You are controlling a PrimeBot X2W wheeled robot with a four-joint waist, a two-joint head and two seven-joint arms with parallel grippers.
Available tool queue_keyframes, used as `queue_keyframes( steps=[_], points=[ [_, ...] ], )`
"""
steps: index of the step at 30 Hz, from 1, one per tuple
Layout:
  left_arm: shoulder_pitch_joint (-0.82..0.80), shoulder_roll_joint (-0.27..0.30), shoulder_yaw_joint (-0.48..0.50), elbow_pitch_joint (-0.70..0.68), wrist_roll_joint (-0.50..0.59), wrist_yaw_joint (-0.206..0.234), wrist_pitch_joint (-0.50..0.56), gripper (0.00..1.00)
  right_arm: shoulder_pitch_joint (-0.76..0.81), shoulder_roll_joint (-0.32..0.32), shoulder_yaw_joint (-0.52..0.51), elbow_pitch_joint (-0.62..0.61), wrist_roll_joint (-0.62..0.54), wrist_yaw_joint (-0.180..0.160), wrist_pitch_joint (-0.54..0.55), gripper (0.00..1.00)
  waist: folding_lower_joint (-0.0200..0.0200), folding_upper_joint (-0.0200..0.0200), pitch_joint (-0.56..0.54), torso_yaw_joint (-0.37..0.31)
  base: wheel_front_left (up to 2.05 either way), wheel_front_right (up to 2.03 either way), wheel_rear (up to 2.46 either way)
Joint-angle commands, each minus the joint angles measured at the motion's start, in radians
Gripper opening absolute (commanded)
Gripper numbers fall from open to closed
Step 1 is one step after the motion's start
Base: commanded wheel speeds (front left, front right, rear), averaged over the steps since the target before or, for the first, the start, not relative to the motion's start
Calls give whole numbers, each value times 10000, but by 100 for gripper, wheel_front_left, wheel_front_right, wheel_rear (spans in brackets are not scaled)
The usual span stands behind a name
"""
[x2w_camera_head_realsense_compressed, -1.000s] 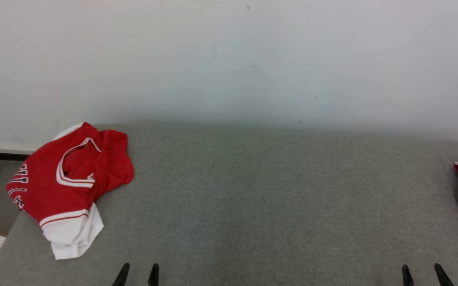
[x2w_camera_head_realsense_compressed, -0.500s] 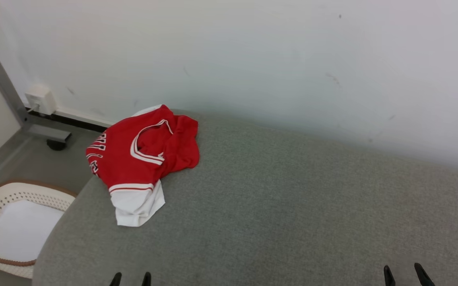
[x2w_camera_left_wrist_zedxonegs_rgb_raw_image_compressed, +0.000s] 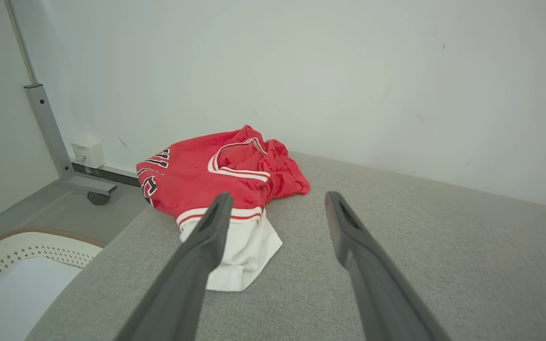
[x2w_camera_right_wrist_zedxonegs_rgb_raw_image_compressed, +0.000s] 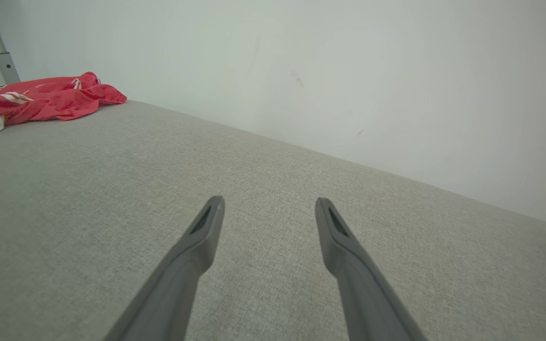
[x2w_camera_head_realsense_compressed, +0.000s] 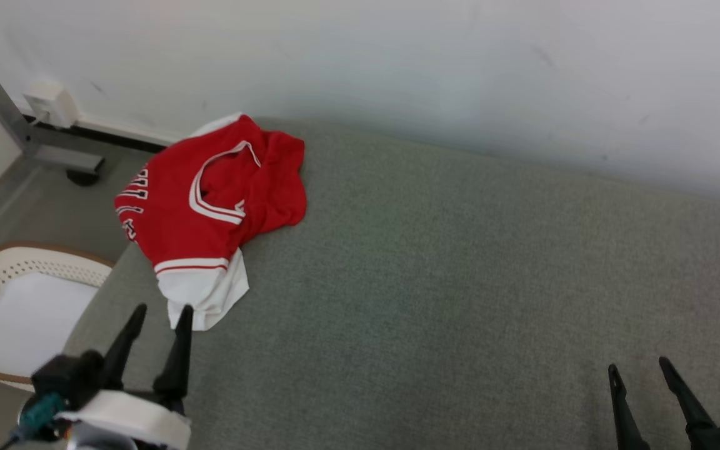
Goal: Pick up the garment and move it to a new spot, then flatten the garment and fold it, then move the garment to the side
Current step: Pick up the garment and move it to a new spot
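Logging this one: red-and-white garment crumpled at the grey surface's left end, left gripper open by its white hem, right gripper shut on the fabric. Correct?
One error: the right gripper is open and empty over bare grey surface, far from the garment, as the right wrist view shows. The left gripper is open by the white hem, as stated.

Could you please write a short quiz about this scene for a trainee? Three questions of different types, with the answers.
1. True or false: the left gripper already holds the red shirt.
2. Which gripper is nearer to the shirt? A) left B) right
3. Fill in: on the floor beside the grey cushion stands a white ____.
Key: 1. False, its jaws are open. 2. A; the right gripper is over bare cushion. 3. basket.
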Motion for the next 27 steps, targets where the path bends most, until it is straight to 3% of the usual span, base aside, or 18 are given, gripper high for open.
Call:
queue_keyframes(
  steps=[1,6,10,18,27],
  points=[
    [-573,242,-145,239,-358,18,78,100,-264,-47,-98,-92,-200,-20,-29,100,-1,0,1134,-248,0,0,0],
    [-2610,1116,-927,1193,-1328,18,253,100,-1044,-237,-396,-327,-745,-22,-27,100,-1,0,2516,-388,0,0,0],
    [-4054,1476,-1413,2224,-1909,18,402,100,-1487,-399,-550,-502,-989,-22,-27,100,-1,0,3263,-394,0,0,0],
    [-6129,1498,-2106,4671,-2307,18,869,100,-1916,-690,-759,-812,-1294,-25,209,100,-1,0,4002,-388,0,0,0],
    [-7550,1129,-2555,6899,-2099,18,752,100,-1942,-836,-743,-1324,-1345,-33,626,100,-1,0,4443,-503,0,0,0]
  ],
)
